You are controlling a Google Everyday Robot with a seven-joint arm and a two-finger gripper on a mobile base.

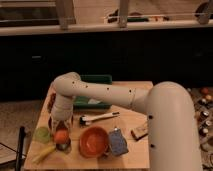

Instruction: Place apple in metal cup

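Note:
The apple [61, 135] is a small orange-red fruit at the front left of the wooden table. It sits directly under my gripper [60, 128], which points down at a slant from the white arm. The metal cup [63, 146] is a small grey cup right below the apple. Only its lower rim shows. I cannot tell whether the apple rests in the cup or hangs just above it.
A light green cup [42, 134] stands left of the apple and a yellow banana-like piece [44, 152] lies in front of it. An orange bowl [94, 141], a blue-grey object [118, 143], a white brush [98, 118] and a green tray [93, 92] share the table [131, 112].

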